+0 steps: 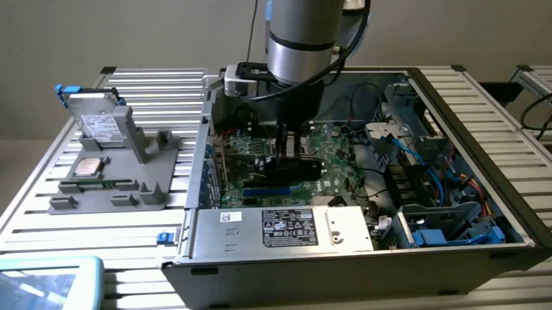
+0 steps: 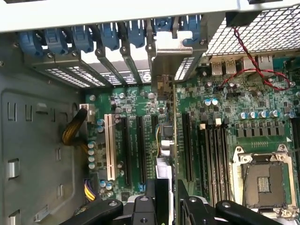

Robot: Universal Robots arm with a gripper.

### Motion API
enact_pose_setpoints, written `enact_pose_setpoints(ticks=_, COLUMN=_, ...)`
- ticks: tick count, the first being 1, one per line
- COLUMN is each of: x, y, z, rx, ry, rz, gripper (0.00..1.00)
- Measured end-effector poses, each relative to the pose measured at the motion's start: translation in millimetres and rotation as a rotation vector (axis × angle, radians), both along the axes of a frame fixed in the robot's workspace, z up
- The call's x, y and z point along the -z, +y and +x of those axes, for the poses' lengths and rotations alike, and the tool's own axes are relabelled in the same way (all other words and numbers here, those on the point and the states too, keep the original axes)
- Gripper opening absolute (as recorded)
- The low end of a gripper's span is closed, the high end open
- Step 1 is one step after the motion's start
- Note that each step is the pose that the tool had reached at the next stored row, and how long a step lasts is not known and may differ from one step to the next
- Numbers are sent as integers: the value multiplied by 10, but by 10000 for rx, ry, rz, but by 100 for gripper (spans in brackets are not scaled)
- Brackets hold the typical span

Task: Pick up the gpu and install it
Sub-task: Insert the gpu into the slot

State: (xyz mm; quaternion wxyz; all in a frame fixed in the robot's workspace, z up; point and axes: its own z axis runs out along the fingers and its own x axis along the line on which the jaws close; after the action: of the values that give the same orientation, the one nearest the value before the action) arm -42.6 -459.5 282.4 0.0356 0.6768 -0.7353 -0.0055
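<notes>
The arm reaches straight down into the open computer case [image 1: 345, 265], which lies on the slatted worktop [image 1: 52, 213]. Its pincer [image 1: 291, 150] hangs over the middle of the motherboard [image 1: 340, 145]. In the wrist view the pincer [image 2: 168, 190] is closed partway on the gpu [image 2: 174, 110], one black finger [image 2: 149, 201] on each flat side. The card stands upright on its long edge, seen edge-on as a thin line. It runs from the pincer to its silver bracket at the case's rear slot openings, beside a row of blue latches [image 2: 70, 40]. It sits above the black expansion slots [image 2: 140, 145], between them and the memory slots; whether it is seated I cannot tell. In the exterior view the gpu [image 1: 291, 173] shows as a dark block just below the pincer. Well apart, on the exterior view's left, a grey holder [image 1: 147, 171] carries a silver drive [image 1: 97, 119] and a processor chip [image 1: 89, 166].
</notes>
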Motion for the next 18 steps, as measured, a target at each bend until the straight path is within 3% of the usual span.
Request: enact_pose_setpoints(ticks=18, x=119, y=0, z=-87, rx=21, ry=34, rz=0, gripper=27)
